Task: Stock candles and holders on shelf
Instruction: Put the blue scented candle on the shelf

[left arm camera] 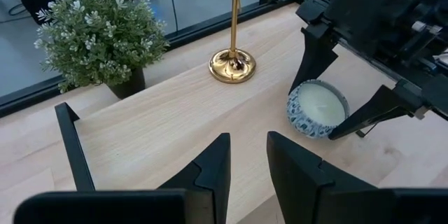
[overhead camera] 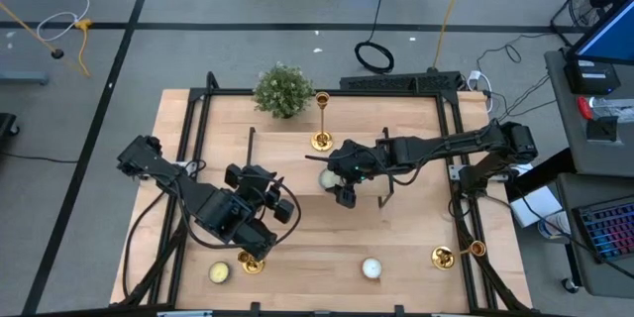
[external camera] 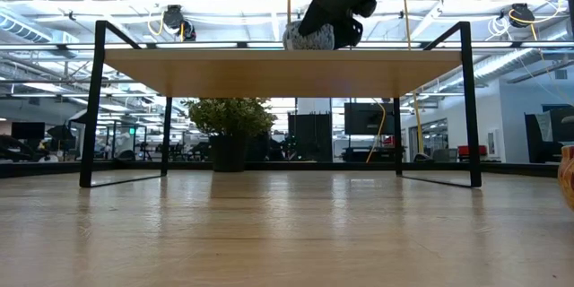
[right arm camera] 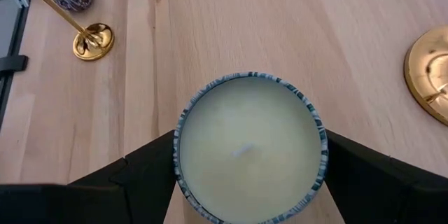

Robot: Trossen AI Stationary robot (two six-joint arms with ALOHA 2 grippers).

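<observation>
We judge the right end effector (overhead camera: 344,180) is setting a pale candle (overhead camera: 327,179) on the shelf (overhead camera: 287,158); its fingers bracket the tin. We should open wide and lift straight, clear of the upright holder (overhead camera: 321,141) at 11 o'clock. The left end effector (overhead camera: 260,241) hangs narrow near 7 o'clock. We count three candles, three holders, one plant (overhead camera: 283,90).

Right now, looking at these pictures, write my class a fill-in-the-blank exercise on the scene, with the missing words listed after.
1. The right gripper has a ____ between its fingers, over the shelf.
2. One gold holder stands upright on the shelf beside the green ____.
3. The left gripper holds ____.
4. The holder near the table's right edge stands on its ____.

Missing words: candle; plant; nothing; base
</observation>
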